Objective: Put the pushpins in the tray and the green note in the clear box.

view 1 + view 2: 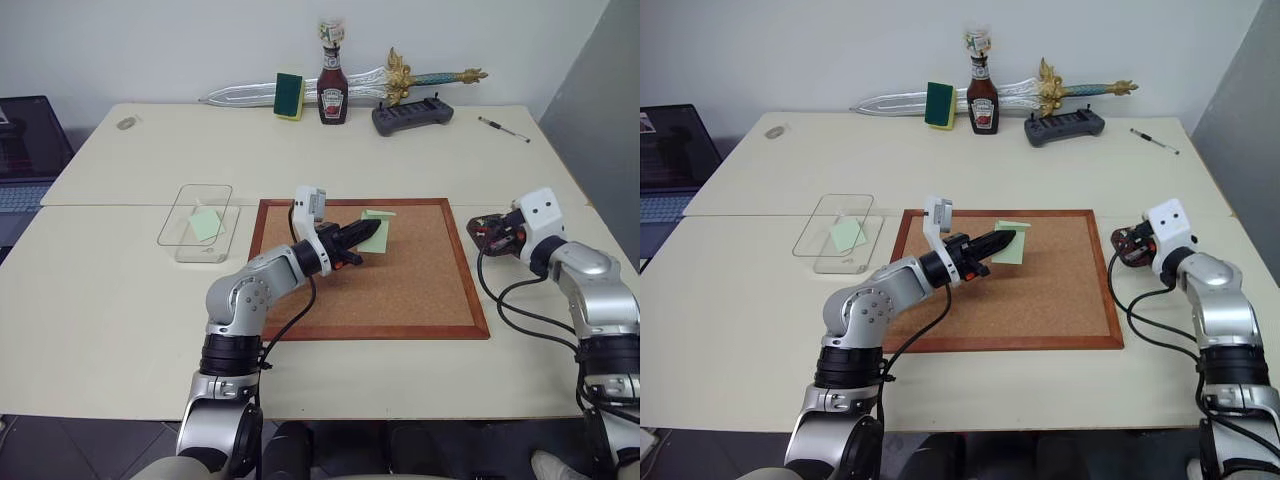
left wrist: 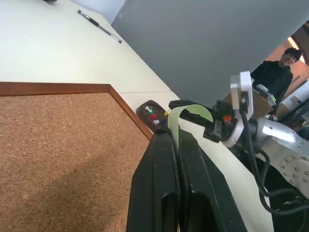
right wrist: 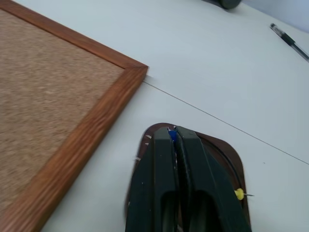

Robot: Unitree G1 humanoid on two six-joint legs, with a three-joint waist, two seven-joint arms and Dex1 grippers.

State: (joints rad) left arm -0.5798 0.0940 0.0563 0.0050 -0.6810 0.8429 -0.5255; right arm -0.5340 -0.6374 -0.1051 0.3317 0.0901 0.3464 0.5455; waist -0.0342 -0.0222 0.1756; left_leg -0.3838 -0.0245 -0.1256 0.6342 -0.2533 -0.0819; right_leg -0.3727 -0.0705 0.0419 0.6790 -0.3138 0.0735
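My left pincer [image 1: 372,233] is pinched on the green note [image 1: 377,232] above the corkboard [image 1: 420,290]; my right pincer [image 3: 174,133], squeezing a blue pin [image 3: 171,135], hangs over the tray [image 3: 227,150]. Thin paper could slip before the clear box [image 1: 197,222].

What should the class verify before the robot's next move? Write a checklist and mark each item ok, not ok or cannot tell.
1. Left gripper shut on the green note: ok; the paper sits between its fingers over the cork board.
2. Right gripper over the tray: ok; its shut fingertips reach over the tray's far rim.
3. Blue pushpin clamped at the right fingertips, not yet dropped: ok.
4. Yellow pushpin already in the tray: ok.
5. Clear box free for the held note: cannot tell; one green note already lies inside.
6. No pins left on the cork board: cannot tell; too small to see.
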